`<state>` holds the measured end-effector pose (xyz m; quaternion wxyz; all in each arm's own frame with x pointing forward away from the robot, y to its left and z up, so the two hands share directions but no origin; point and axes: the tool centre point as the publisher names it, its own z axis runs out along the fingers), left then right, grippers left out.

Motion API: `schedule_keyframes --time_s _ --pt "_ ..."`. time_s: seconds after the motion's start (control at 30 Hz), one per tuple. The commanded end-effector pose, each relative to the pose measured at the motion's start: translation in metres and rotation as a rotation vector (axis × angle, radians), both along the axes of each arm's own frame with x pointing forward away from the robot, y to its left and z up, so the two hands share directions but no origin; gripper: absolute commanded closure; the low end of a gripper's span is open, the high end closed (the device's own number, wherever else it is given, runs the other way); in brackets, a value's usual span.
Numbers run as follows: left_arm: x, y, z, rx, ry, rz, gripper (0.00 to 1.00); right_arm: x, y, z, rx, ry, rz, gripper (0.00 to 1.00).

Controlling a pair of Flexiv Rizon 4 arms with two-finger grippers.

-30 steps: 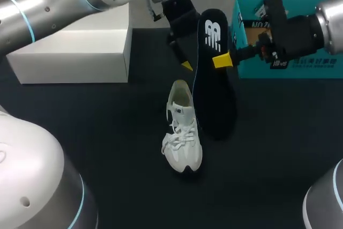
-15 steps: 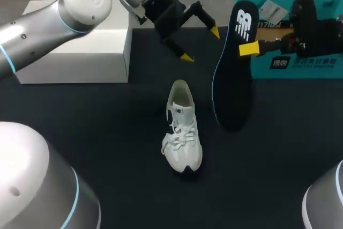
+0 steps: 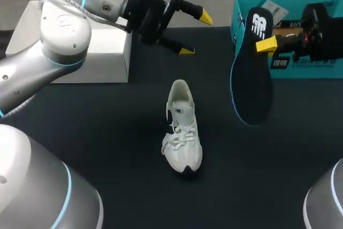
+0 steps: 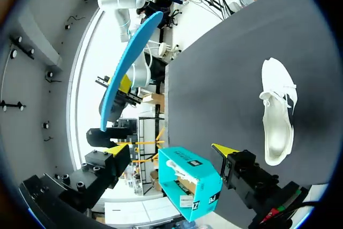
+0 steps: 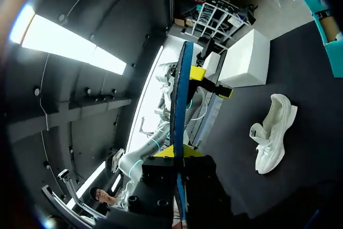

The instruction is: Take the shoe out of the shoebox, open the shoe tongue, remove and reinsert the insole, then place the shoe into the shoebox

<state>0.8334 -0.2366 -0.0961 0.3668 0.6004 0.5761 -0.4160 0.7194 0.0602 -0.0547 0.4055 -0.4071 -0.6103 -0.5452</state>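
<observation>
Right gripper [image 3: 266, 44] is clamped on the black insole [image 3: 251, 87] near its heel end, with one yellow tip across the printed face. The rest of the insole runs out past the fingers, held off the dark table [image 3: 107, 132]. In our right wrist view the insole [image 5: 181, 100] sits edge-on between our fingers, blue rim toward us, extending straight ahead of the gripper [image 5: 179, 155]. The teal shoebox [image 3: 300, 71] is just behind this gripper. The white shoe [image 3: 182, 127] stands on its sole on the table, laces up, well apart from both grippers and off to the insole's side. Left gripper [image 3: 194, 34] is spread wide and holds nothing. It hovers just beside the white box [image 3: 80, 52], with the shoe [image 4: 278, 113] ahead of it and to one side. In our left wrist view the shoebox [image 4: 193, 186] shows far ahead between the open fingers, untouched, with the insole [image 4: 126, 68] off to the upper left.
</observation>
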Motion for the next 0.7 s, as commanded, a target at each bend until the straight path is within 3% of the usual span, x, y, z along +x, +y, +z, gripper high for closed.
schedule_keyframes --time_s 0.03,0.3,0.7 --pt "-0.025 0.006 0.007 -0.244 -0.051 0.060 0.00 0.025 0.004 -0.001 -0.025 0.042 0.049 1.00" --pt "-0.047 -0.002 0.018 -0.336 -0.174 0.084 0.00 0.051 0.009 -0.004 -0.049 0.104 0.040 1.00" --pt "-0.066 -0.022 0.030 -0.439 -0.151 0.017 0.00 0.082 0.020 -0.008 -0.105 0.147 0.037 1.00"
